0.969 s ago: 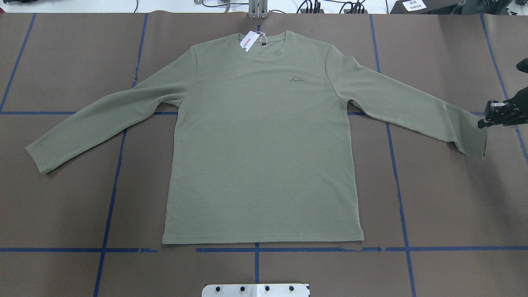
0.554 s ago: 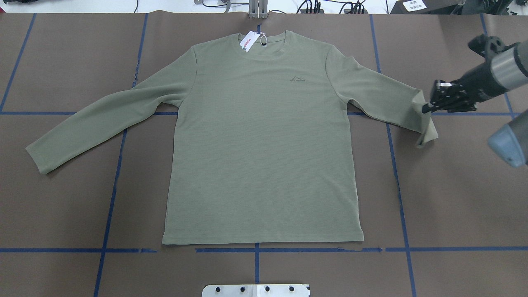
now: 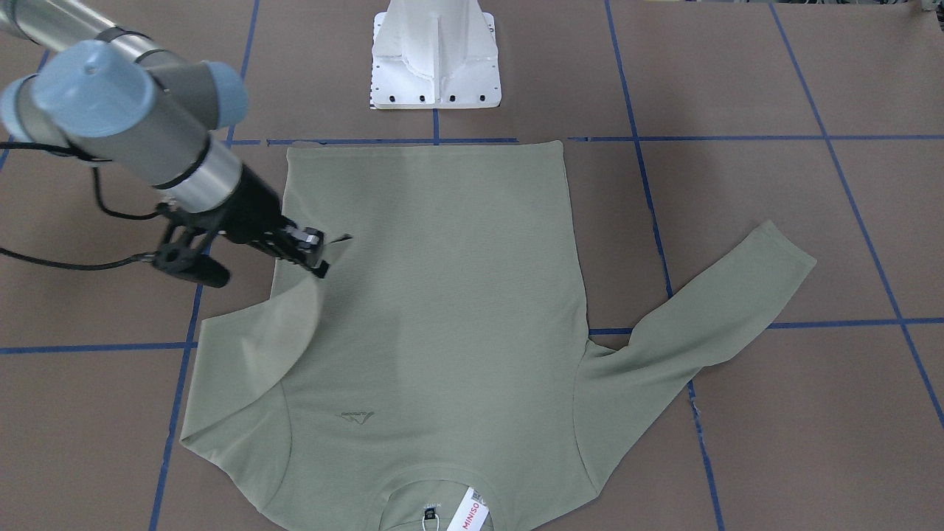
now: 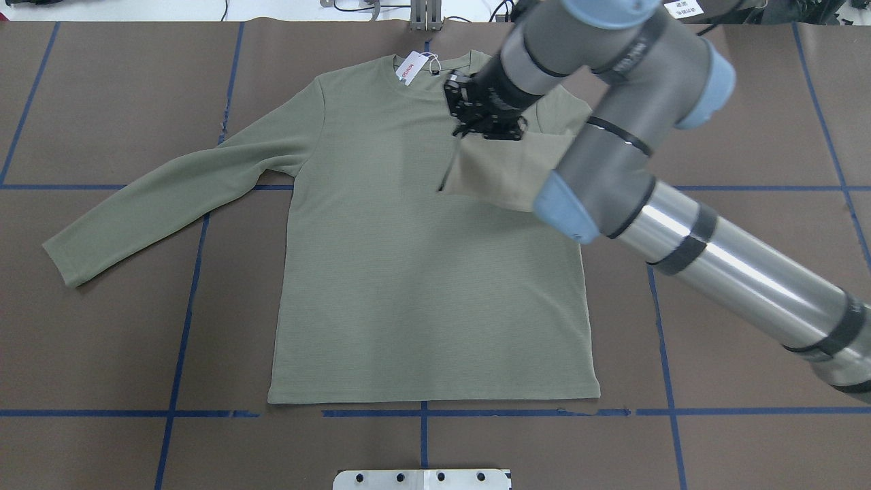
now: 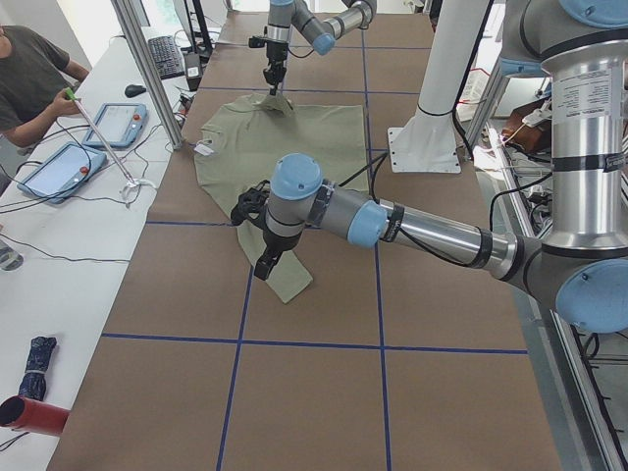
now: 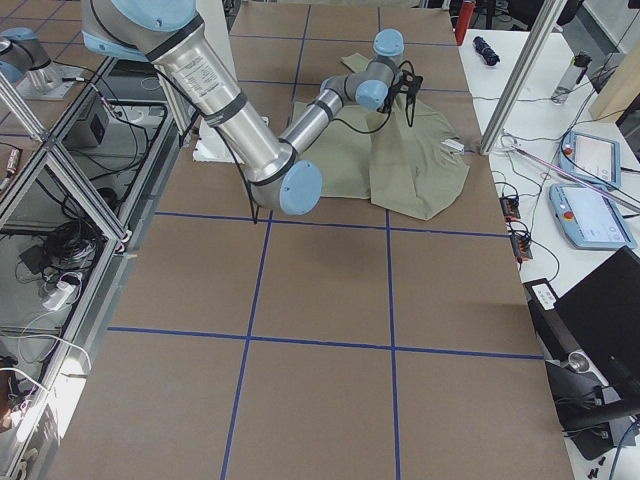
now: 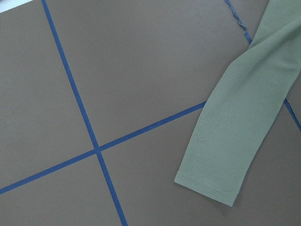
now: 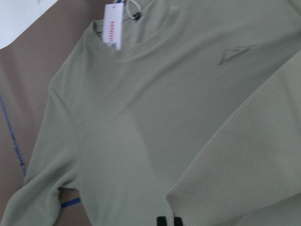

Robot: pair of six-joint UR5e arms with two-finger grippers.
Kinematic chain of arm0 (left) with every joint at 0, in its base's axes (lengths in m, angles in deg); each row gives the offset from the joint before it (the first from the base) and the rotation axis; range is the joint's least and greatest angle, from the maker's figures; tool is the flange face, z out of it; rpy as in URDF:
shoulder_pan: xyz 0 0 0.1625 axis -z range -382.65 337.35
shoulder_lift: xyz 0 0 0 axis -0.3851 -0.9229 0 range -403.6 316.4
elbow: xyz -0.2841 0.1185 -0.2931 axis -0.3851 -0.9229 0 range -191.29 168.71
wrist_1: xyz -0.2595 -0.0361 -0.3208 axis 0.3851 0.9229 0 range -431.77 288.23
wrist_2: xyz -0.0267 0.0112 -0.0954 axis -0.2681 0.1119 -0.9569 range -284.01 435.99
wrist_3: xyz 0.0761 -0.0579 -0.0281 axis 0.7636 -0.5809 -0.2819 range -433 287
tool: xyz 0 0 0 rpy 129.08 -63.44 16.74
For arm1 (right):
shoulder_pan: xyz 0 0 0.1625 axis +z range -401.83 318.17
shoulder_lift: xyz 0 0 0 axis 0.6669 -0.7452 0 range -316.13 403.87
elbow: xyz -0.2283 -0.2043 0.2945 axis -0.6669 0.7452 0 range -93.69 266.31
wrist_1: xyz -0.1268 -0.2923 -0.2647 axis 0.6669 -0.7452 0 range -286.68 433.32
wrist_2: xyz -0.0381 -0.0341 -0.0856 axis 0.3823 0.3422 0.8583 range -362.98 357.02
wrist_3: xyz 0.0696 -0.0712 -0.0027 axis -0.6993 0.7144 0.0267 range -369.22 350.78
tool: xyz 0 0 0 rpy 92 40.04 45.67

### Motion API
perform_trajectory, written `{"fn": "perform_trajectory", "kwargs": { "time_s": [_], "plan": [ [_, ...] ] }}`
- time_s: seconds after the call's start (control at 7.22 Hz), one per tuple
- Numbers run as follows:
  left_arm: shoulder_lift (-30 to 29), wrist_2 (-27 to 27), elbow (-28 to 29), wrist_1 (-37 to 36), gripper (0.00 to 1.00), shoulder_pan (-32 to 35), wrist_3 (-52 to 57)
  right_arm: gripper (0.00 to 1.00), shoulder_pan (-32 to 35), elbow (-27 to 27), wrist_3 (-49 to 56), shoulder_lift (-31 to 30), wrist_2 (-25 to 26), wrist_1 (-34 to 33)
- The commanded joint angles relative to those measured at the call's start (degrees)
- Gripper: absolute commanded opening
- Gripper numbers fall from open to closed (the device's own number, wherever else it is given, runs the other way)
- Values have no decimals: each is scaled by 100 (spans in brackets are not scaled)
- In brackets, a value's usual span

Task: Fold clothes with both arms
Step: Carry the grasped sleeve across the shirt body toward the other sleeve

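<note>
The sage-green shirt (image 4: 422,286) lies flat, front up, on the table, with its white hang tag (image 4: 411,68) at the collar. My right gripper (image 4: 484,114) is shut on the right sleeve's cuff and holds it above the chest. The sleeve (image 4: 500,173) hangs folded over the body. It also shows in the front-facing view (image 3: 287,324) below the right gripper (image 3: 317,254). The left sleeve (image 4: 156,204) lies stretched out flat. My left gripper (image 5: 270,263) shows only in the exterior left view, above the left cuff (image 7: 211,181). I cannot tell whether it is open.
The table is covered in brown paper (image 4: 102,340) with blue tape lines. The white pedestal base (image 3: 435,59) stands at the robot's edge. An operator (image 5: 29,78) sits at a side table with tablets beyond the collar end.
My right gripper has lifted the right cuff off the table at the far right and carried it leftward over the shirt's chest. The rest of the shirt has not moved.
</note>
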Motion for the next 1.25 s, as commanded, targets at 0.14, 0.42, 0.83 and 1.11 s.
{"fn": "perform_trajectory", "kwargs": {
  "time_s": [0.14, 0.42, 0.83, 1.11],
  "plan": [
    [-1, 0, -7, 3, 100, 0, 0, 34, -1132, 2396, -175, 1825, 1742, 1122],
    [-1, 0, 45, -6, 100, -9, -9, 99, -1344, 2690, -149, 1922, 2296, 1418],
    [-106, -44, 604, 701, 100, -402, -1346, 100, -1294, 2658, -254, 2143, 2274, 1296],
    [-290, 17, 1753, 2325, 99, -1227, -2281, 100, -821, 715, -203, 736, 1417, 253]
  ]
}}
